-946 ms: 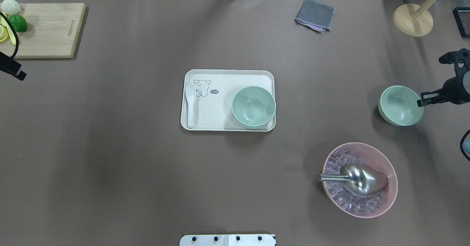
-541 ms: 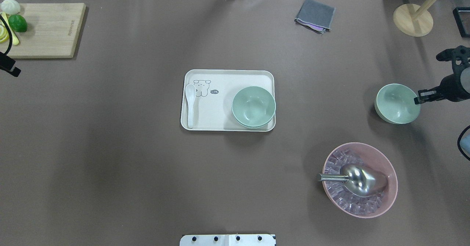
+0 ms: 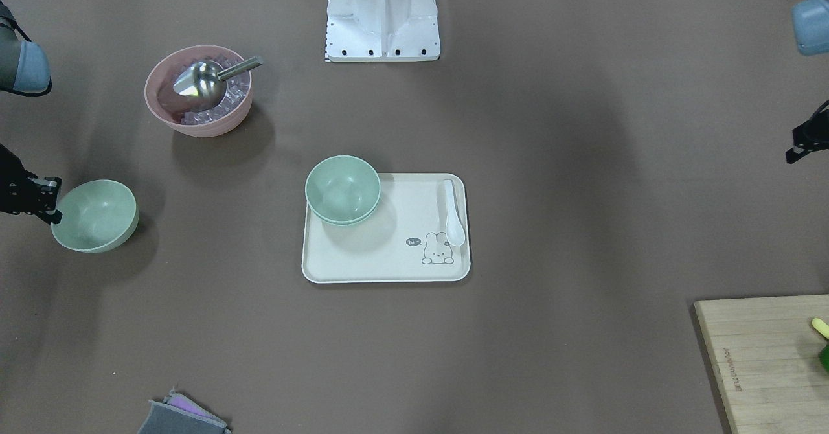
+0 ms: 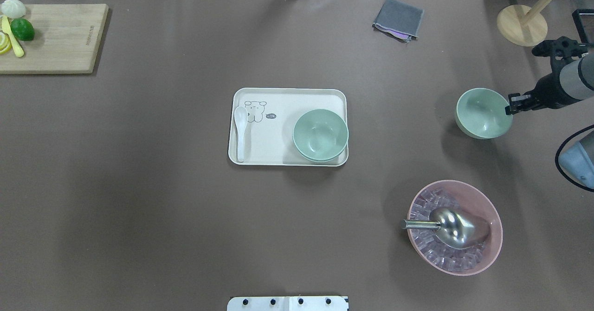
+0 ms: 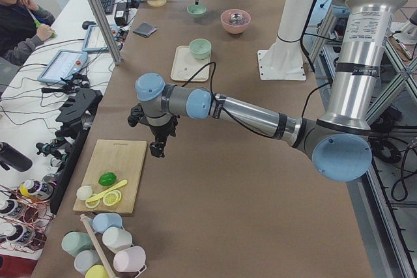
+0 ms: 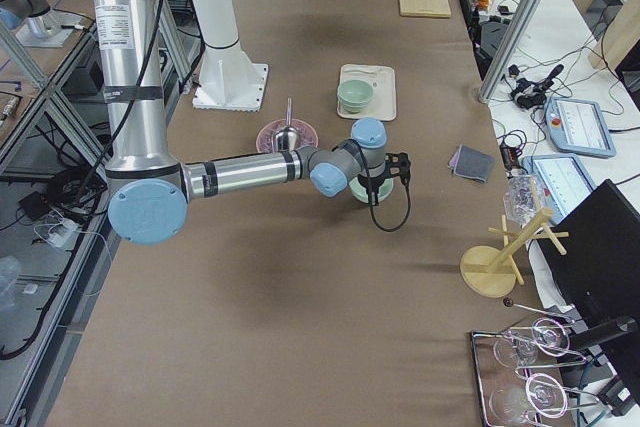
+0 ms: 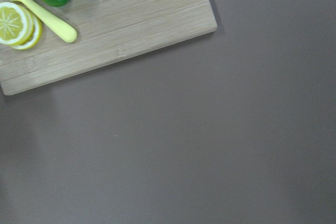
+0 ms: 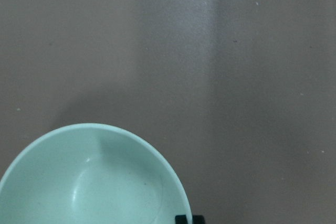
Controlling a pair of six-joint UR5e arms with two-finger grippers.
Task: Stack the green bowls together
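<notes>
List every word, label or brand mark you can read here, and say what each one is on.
"hi": in the dark speech bubble beside the rabbit drawing on the tray; a small mark after it is unclear.
Cutting board: an engraved brand line along its edge, too small to read.
No text shows on any green bowl or on the pink bowl.

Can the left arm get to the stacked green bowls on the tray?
Probably yes. Bare table lies between the left end effector and the stacked green bowls; only the white spoon sits on its side of the tray.
</notes>
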